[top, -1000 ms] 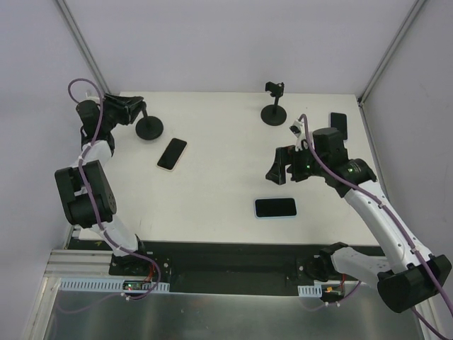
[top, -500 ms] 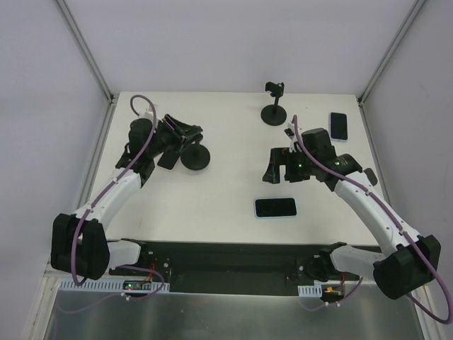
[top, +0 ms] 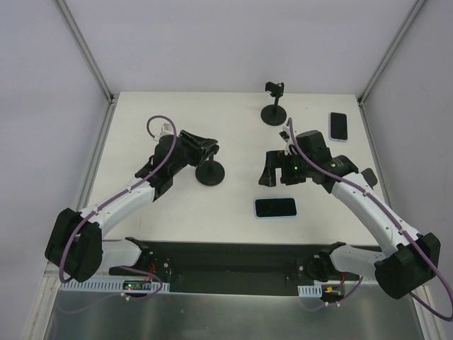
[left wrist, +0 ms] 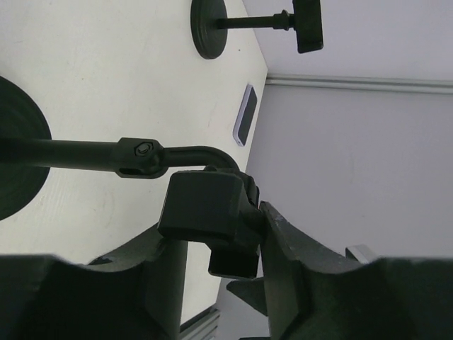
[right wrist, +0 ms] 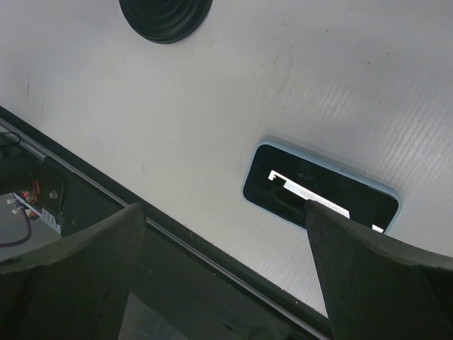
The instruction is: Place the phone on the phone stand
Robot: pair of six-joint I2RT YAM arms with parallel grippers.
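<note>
Left claw (top: 203, 146) is clamped on the head block of the phone stand (top: 211, 173). The wrist view shows both fingers (left wrist: 283, 255) pressed against the block, with the stem running off to the round base. The base is left of centre on the table (top: 233, 134); can't tell if it's fully seated or slightly lifted. Right claw (top: 273, 170) is spread wide and empty, hanging over the phone (top: 275, 207). The phone lies flat and screen up near the table's front edge, well apart from the stand. My read of the step: left is about to let go of the stand while right goes for the pickup. To do it well, seat the base flat and leave the head with the cradle facing the right arm. In the right wrist view the phone sits off-centre toward one finger, so re-centre before descending. Span the short width and take it by the long edges. It's thin and flush on the table, so the fingertips need to go right down to the surface. Avoid nudging it toward the front edge, since it would probably slide. Second stand (top: 273, 106) at the back centre and second phone (top: 338, 125) at the far right are not needed.
</note>
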